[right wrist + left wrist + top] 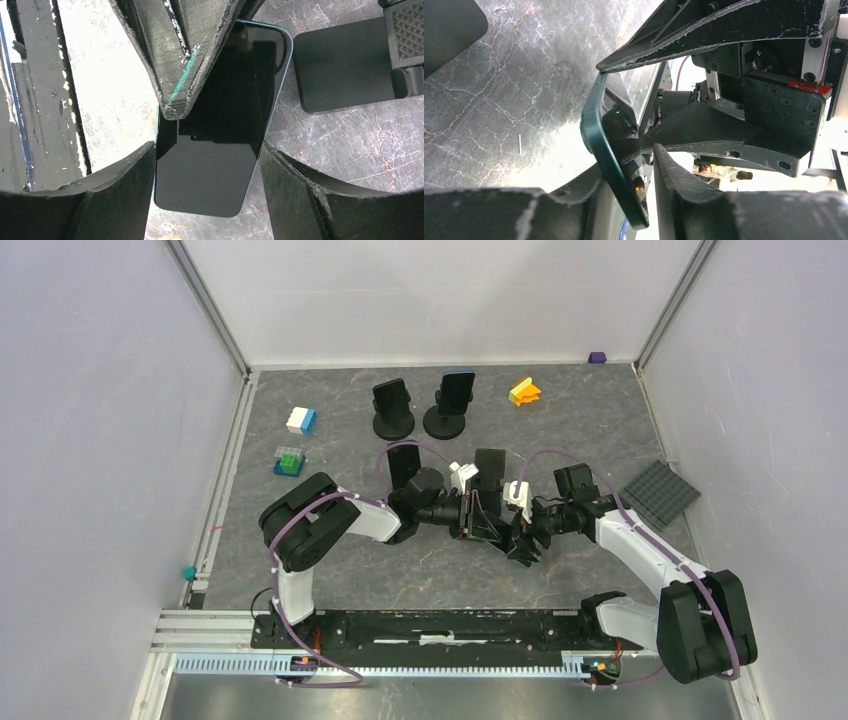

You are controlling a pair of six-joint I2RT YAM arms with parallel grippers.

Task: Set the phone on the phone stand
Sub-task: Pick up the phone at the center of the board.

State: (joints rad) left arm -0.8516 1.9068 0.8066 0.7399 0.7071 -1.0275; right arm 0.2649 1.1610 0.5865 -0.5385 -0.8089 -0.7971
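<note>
Phone aloft mid-table, right gripper clamped across it, left gripper grip impossible to tell; far-edge phone stand not yet reached

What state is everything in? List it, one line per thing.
phone: in the air, held by its long edges.
right gripper: shut on the phone.
left gripper: open, one finger each side of the phone, gap showing.
near stand: empty.
back right stand: holds a blue-edged phone.
back left stand: cannot tell if loaded.
</note>
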